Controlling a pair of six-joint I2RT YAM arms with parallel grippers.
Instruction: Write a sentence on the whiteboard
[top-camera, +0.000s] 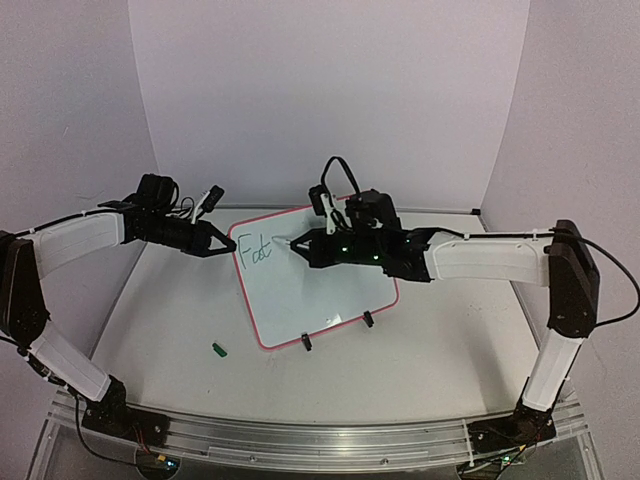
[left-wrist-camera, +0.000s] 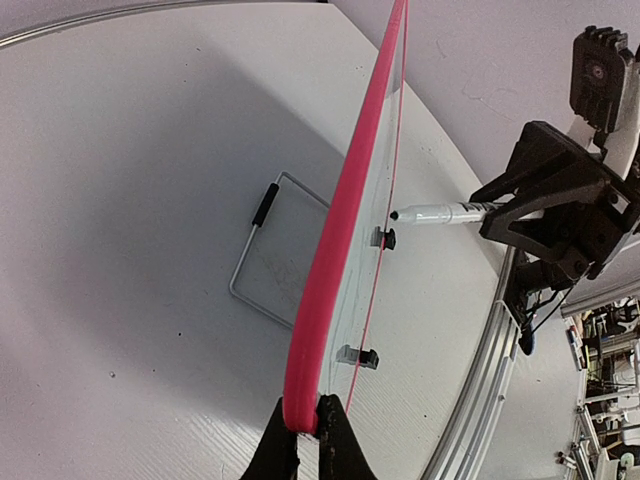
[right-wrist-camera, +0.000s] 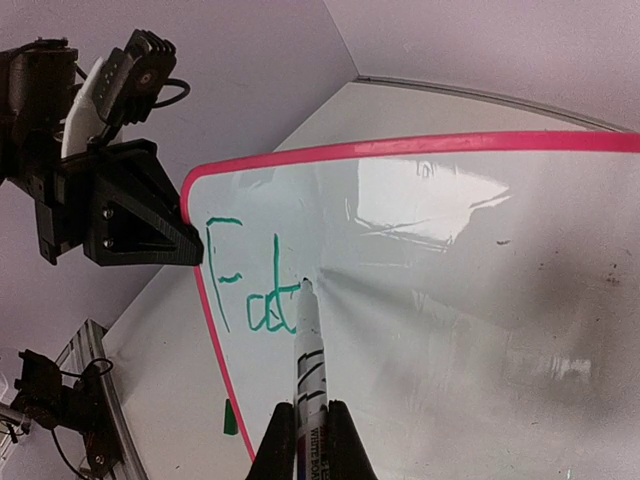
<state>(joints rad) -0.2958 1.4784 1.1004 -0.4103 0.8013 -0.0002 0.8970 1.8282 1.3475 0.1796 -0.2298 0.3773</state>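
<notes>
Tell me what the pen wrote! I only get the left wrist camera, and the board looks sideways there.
Observer: The right wrist view shows green letters on the whiteboard, near the corner that the left gripper clamps. They read roughly "Fa" plus one more letter.
Operator: Where is the pen now?
Observer: The marker, held in the right gripper, has its tip just after the last letter.
Operator: Where's its cap?
Observer: The top camera shows a small green piece, possibly the cap, lying on the table left of the board's near corner.
</notes>
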